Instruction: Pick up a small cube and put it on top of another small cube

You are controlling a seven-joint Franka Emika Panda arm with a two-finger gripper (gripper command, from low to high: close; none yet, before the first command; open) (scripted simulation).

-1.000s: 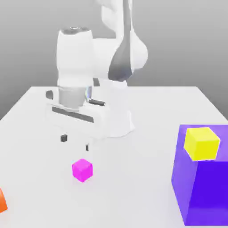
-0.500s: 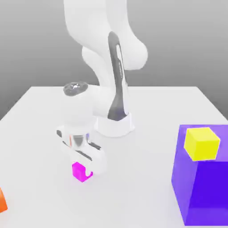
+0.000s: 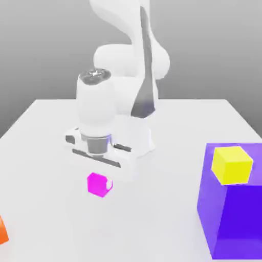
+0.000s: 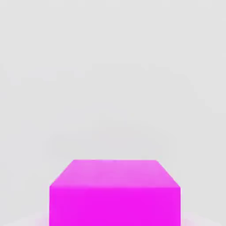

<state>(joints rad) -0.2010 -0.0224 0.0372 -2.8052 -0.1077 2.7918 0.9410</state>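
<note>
The small magenta-pink cube (image 3: 97,183) hangs a little above the white table (image 3: 46,153), left of centre in the exterior view. My gripper (image 3: 99,186) reaches straight down over the cube and is shut on it, the hand body directly above. In the hand view the same pink cube (image 4: 114,194) sits very close, with the pale table behind it. A yellow cube (image 3: 232,164) rests on top of the big purple block (image 3: 233,215) at the exterior view's right. An orange cube (image 3: 2,230) peeks in at the left edge.
The arm's white base (image 3: 135,140) stands just behind the gripper. The tall purple block occupies the near right corner. Open table surface lies between the pink cube and the purple block.
The hand came down around the pink cube on the table, closed on it, and has now risen slightly with the cube off the surface.
</note>
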